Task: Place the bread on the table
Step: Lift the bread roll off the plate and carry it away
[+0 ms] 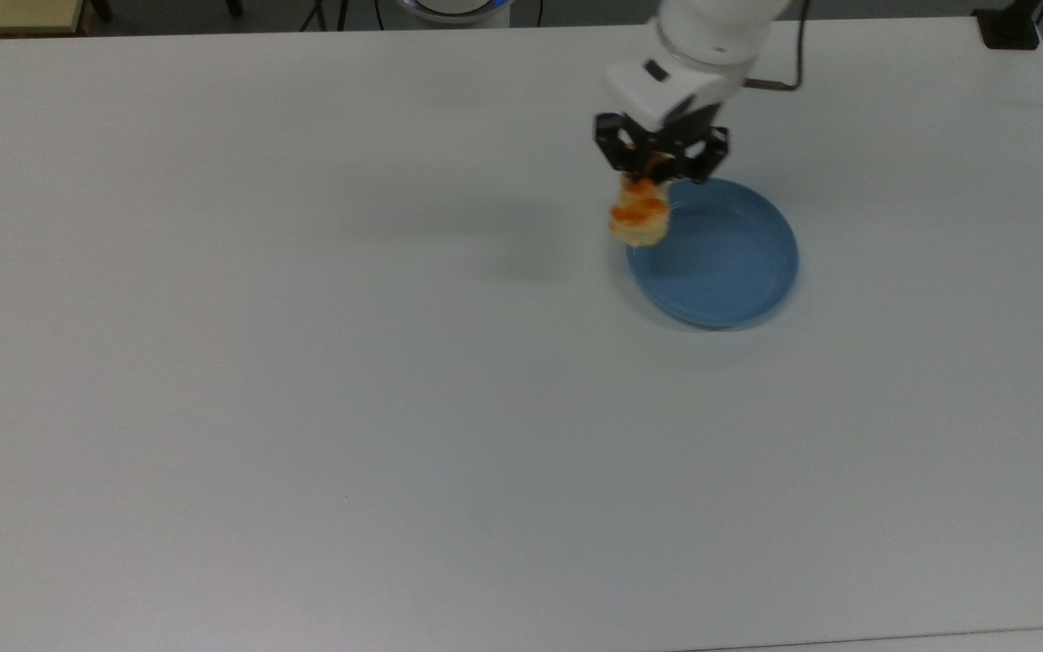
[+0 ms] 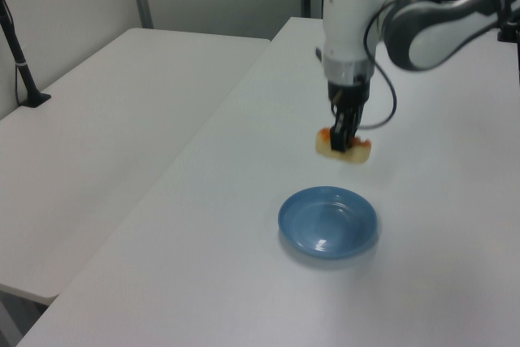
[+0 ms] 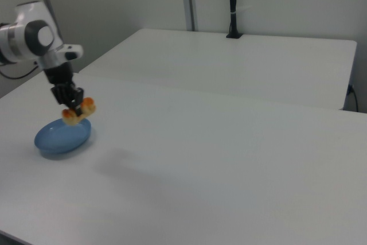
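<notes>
The bread (image 1: 639, 215) (image 2: 344, 145) (image 3: 78, 113), a pale-yellow roll with orange-brown bumps, hangs in the air with my gripper (image 1: 660, 169) (image 2: 344, 132) (image 3: 71, 101) shut on it. It is lifted clear of the blue plate (image 1: 721, 263) (image 2: 328, 223) (image 3: 60, 137), over the plate's upper-left rim in the top view. The plate now holds nothing. Below lies the white table (image 1: 304, 362) (image 2: 244, 201) (image 3: 229, 159).
A second white table (image 2: 106, 119) (image 3: 241, 61) stands alongside, with a black post (image 2: 20, 62) (image 3: 232, 4) clamped at its far edge. Wide bare tabletop stretches to the top view's left of the plate.
</notes>
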